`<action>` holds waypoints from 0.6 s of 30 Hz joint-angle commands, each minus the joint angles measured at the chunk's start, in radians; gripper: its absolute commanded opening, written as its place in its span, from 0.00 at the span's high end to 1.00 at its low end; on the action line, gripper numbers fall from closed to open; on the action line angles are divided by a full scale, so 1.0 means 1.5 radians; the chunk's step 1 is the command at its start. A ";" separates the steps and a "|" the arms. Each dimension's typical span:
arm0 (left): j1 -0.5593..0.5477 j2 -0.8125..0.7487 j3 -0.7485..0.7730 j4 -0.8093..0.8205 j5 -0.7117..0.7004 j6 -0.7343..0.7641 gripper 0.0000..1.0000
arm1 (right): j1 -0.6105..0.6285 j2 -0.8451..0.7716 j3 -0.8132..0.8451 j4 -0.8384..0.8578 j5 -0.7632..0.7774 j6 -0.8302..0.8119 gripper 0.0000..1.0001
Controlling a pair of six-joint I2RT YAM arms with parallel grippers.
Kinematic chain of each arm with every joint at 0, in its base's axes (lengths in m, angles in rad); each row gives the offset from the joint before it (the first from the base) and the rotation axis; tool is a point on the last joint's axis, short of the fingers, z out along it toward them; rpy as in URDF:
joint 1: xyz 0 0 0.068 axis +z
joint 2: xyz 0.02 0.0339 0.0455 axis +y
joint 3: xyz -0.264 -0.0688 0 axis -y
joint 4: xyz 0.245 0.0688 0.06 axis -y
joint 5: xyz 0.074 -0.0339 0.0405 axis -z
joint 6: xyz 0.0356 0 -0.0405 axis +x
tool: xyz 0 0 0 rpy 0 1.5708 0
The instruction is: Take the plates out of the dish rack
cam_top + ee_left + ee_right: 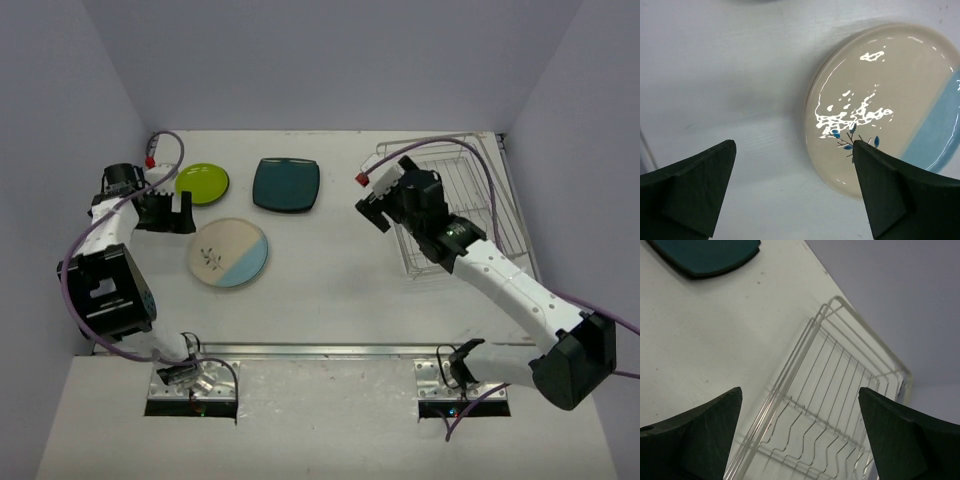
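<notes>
table: rack (840, 390) beneath right tool (799, 407)

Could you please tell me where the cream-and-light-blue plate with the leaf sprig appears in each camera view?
Top external: the cream-and-light-blue plate lies flat, left of centre, just below the lime-green plate.
Left wrist: it fills the right side of the picture, blue part at the far right.
Right wrist: not in it.
Shared landmark: the leaf sprig on the cream part, seen in the top external and left wrist views.
</notes>
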 commanded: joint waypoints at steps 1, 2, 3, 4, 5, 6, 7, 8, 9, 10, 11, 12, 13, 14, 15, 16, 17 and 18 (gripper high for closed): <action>-0.085 -0.116 -0.001 0.082 -0.122 -0.011 0.00 | -0.102 -0.017 0.038 -0.094 -0.050 0.243 0.01; -0.109 -0.136 0.002 0.086 -0.143 -0.016 0.00 | -0.121 -0.019 0.042 -0.104 -0.066 0.270 0.01; -0.132 -0.146 0.011 0.086 -0.160 -0.020 0.00 | -0.137 -0.019 0.049 -0.120 -0.085 0.307 0.01; -0.170 -0.151 0.035 0.083 -0.199 -0.027 0.00 | -0.180 -0.016 0.058 -0.141 -0.113 0.352 0.01; -0.224 -0.152 0.053 0.081 -0.263 -0.037 0.00 | -0.210 -0.011 0.063 -0.153 -0.149 0.374 0.01; -0.258 -0.146 0.066 0.073 -0.307 -0.042 0.00 | -0.227 -0.008 0.070 -0.168 -0.172 0.401 0.01; -0.290 -0.126 0.103 0.054 -0.346 -0.051 0.00 | -0.274 0.004 0.077 -0.189 -0.200 0.428 0.01; -0.329 -0.102 0.136 0.033 -0.376 -0.067 0.00 | -0.309 0.016 0.082 -0.202 -0.241 0.438 0.01; -0.341 -0.078 0.153 0.020 -0.367 -0.088 0.00 | -0.322 0.021 0.082 -0.208 -0.261 0.444 0.01; -0.342 -0.065 0.177 0.007 -0.352 -0.102 0.00 | -0.336 0.026 0.082 -0.209 -0.272 0.440 0.01; -0.342 -0.053 0.201 -0.006 -0.336 -0.116 0.00 | -0.350 0.030 0.081 -0.211 -0.283 0.436 0.01; -0.342 -0.044 0.214 -0.013 -0.325 -0.129 0.00 | -0.358 0.035 0.080 -0.212 -0.286 0.425 0.01; -0.342 -0.039 0.217 -0.013 -0.320 -0.137 0.00 | -0.359 0.038 0.079 -0.212 -0.282 0.413 0.01; -0.343 -0.032 0.219 -0.012 -0.312 -0.140 0.00 | -0.362 0.040 0.077 -0.212 -0.274 0.404 0.01; -0.343 -0.024 0.222 -0.011 -0.303 -0.147 0.00 | -0.366 0.043 0.076 -0.212 -0.271 0.396 0.01; -0.343 -0.020 0.223 -0.012 -0.298 -0.154 0.00 | -0.369 0.045 0.075 -0.212 -0.269 0.392 0.01; -0.343 -0.017 0.226 -0.011 -0.291 -0.159 0.00 | -0.371 0.046 0.072 -0.211 -0.267 0.385 0.01; -0.343 -0.016 0.228 -0.009 -0.285 -0.163 0.00 | -0.372 0.046 0.070 -0.210 -0.266 0.381 0.01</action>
